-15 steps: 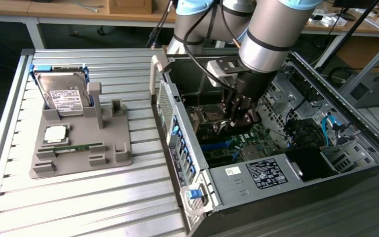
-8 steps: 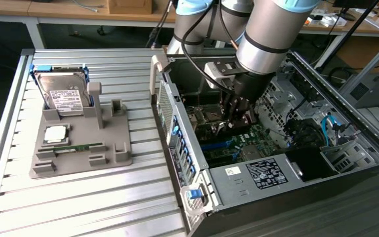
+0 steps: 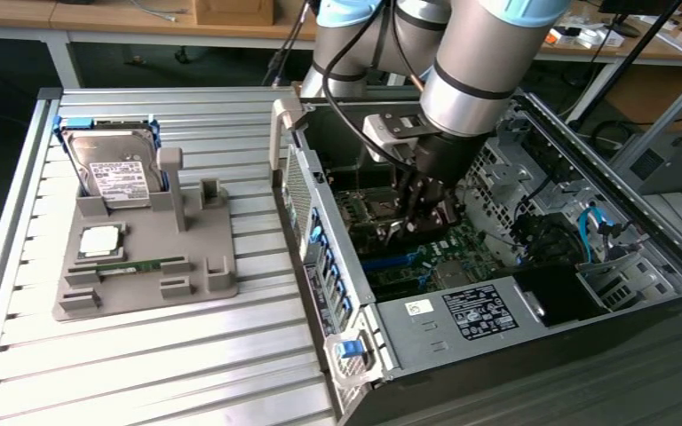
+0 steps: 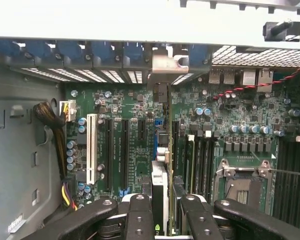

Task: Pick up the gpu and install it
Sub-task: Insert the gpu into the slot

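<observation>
The hand [image 3: 428, 211] is lowered inside the open computer case [image 3: 625, 266] at the centre of the exterior view. Its fingers [image 4: 139, 220] pinch the gpu [image 4: 162, 190], held on edge above the motherboard [image 4: 130, 130], its metal bracket [image 4: 166, 63] against the case's rear slots. The grey fixture [image 3: 139, 257] sits on the table [image 3: 139, 373] at left, carrying a hard drive [image 3: 116, 169].

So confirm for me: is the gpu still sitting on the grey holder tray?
No, the gpu stands on edge between the gripper fingers, above the motherboard inside the computer case.
</observation>
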Action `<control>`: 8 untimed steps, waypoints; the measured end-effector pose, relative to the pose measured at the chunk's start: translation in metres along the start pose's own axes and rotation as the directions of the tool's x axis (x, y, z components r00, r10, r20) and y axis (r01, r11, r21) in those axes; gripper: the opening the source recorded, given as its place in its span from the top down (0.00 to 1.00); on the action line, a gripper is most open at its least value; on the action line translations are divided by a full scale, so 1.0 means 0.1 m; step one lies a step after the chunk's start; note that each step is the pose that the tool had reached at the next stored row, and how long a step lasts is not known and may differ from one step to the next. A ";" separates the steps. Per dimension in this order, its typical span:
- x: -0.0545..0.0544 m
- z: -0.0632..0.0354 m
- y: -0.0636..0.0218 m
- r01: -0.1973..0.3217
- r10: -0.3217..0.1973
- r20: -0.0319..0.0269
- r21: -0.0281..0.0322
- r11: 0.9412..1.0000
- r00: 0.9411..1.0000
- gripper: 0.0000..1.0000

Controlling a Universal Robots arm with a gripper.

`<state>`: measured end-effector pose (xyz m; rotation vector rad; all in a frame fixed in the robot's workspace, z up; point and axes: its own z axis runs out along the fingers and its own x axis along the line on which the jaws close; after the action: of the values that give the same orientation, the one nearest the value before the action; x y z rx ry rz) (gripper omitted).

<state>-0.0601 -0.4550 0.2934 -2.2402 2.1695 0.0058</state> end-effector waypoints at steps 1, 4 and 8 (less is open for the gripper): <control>0.00 0.005 0.005 0.000 0.000 0.000 0.000 1.000 1.000 0.73; 0.00 0.019 0.013 0.000 0.000 0.000 0.000 1.000 1.000 0.73; 0.00 0.035 0.017 0.000 0.000 0.000 0.000 1.000 1.000 0.73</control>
<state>-0.0618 -0.4545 0.2899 -2.2399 2.1702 0.0056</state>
